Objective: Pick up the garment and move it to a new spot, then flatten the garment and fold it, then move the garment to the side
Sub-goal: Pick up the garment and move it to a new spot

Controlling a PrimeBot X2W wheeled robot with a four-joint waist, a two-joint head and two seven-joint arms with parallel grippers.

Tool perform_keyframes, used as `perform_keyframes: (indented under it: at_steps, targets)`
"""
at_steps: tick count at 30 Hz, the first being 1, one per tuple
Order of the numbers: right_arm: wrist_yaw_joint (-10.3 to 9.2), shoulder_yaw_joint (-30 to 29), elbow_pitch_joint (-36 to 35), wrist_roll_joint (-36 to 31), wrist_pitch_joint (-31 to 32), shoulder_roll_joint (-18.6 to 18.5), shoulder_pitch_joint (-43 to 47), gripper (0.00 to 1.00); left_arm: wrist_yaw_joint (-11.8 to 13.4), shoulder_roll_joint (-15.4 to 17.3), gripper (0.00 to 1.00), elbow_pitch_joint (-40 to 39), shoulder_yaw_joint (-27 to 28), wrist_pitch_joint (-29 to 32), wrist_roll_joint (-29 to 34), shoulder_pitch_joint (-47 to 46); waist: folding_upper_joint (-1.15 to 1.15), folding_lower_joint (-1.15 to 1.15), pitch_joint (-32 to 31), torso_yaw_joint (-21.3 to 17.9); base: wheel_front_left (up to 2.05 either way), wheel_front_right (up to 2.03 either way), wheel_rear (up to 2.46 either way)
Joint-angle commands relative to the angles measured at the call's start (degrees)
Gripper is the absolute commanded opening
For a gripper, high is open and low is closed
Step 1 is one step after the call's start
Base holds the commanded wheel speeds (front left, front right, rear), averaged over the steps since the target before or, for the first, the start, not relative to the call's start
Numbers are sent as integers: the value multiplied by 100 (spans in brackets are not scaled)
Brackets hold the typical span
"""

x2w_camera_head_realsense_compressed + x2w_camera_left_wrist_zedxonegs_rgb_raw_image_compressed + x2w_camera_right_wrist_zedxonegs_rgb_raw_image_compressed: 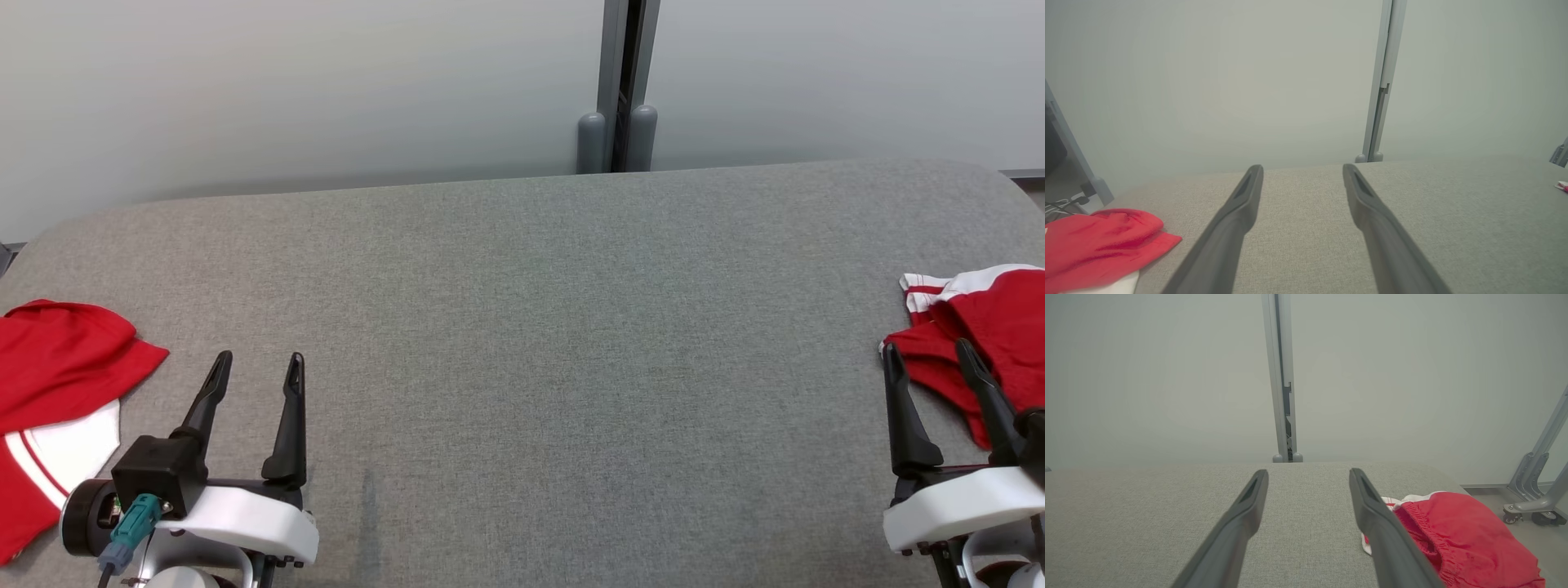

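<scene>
Hovering low in the frame, the left gripper [259,359] and right gripper [927,348] both show fingers apart, empty. Pickup seems not yet begun. A crumpled red garment [996,318] lies at the right edge, by the right gripper; a second garment [57,359] lies lower left. Next, probably: reach, pinch cloth.

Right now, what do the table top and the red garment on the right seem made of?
Table top: grey woven upholstery cloth, matte; a fine weave shows. Right red garment: thin soft fabric, possibly synthetic; it crumples loosely, with a gathered elastic band and white trim.
</scene>
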Motion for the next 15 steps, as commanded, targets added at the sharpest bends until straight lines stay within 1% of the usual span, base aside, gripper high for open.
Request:
perform_keyframes:
  at_steps: [1,10,13,15]
  targets:
    - [-1,-10,6,33,15,-15,21,100,11,21,100,26,21,-26,-16,-87,0,0,-2,3,0,0,0]
    - [-1,-48,18,72,10,-15,-3,100,38,19,100,53,34,-60,-14,-133,0,0,26,69,0,0,0]
    - [-1,-43,-10,58,10,-15,-20,100,7,9,100,56,47,-90,-23,-201,0,0,70,200,0,0,0]
    - [-1,26,-79,17,28,-15,-55,100,-42,-14,100,50,94,-139,-67,-288,0,0,118,432,0,0,0]
